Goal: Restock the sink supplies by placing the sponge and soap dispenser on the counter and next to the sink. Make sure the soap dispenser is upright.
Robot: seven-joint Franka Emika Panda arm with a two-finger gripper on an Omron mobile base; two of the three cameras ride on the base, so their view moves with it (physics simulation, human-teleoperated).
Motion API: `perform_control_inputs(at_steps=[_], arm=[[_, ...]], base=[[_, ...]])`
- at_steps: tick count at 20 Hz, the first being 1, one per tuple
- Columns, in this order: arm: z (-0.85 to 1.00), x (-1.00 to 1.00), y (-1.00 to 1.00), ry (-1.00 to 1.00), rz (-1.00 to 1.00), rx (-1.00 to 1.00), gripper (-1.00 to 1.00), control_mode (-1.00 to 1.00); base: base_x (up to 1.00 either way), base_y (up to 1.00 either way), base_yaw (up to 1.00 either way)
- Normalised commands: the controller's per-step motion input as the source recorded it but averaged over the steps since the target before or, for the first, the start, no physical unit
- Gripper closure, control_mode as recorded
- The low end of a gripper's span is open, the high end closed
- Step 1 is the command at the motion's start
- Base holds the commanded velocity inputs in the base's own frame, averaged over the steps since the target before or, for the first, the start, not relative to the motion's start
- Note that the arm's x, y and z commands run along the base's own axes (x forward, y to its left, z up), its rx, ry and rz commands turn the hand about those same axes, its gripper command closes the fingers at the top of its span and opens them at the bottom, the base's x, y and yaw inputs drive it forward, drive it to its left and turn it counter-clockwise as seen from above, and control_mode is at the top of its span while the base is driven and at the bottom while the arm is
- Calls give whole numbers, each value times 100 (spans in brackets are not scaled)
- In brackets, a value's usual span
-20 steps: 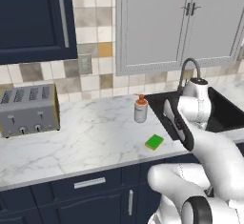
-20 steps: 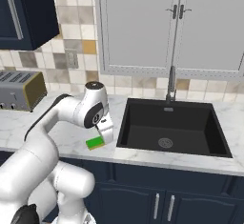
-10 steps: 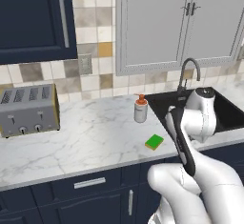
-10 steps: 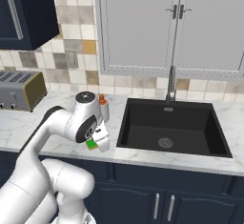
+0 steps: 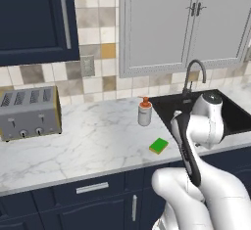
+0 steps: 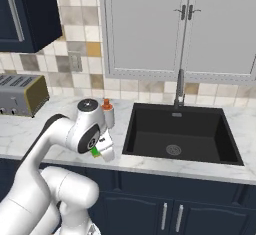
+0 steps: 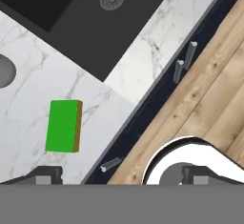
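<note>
Moved since the earlier pictures: the arm has drawn back and lowered toward the counter's front edge; sponge and soap dispenser lie where they were.

Left base view.
- Counter: white veined marble over navy cabinets.
- Toaster: silver, at 9 o'clock on the counter.
- Soap dispenser: upright, orange-red pump up, just beside the sink's left rim.
- Sponge: green, flat on the counter near the front edge, at 5 o'clock from the dispenser, apart from it.
- Sink: black basin at 3 o'clock, faucet behind it; the arm covers much of the basin.

Right base view.
- Sink: black basin, drain in its floor, faucet at 12 o'clock of it.
- Soap dispenser: upright at the sink's left rim, part hidden by the arm.
- Sponge: a green sliver below the arm's wrist.
- Toaster: far left.

Hand view.
- Tool: jaws released, spread wide, nothing between them, above the counter's front edge and wood floor.
- Sponge: flat on the marble at 10 o'clock from the tool, clear of both tips.
- Sink: at 12 o'clock, drain visible.
</note>
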Motion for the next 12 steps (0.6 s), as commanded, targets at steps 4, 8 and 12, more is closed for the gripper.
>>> perform_control_inputs(at_steps=[4,8,12], arm=[[0,-20,-7,-3,0,0,-100,-100],[1,-18,-8,-3,0,1,-100,-100],[0,-6,-2,0,0,1,-100,-100]], base=[[0,0,0],[0,0,0],[0,0,0]])
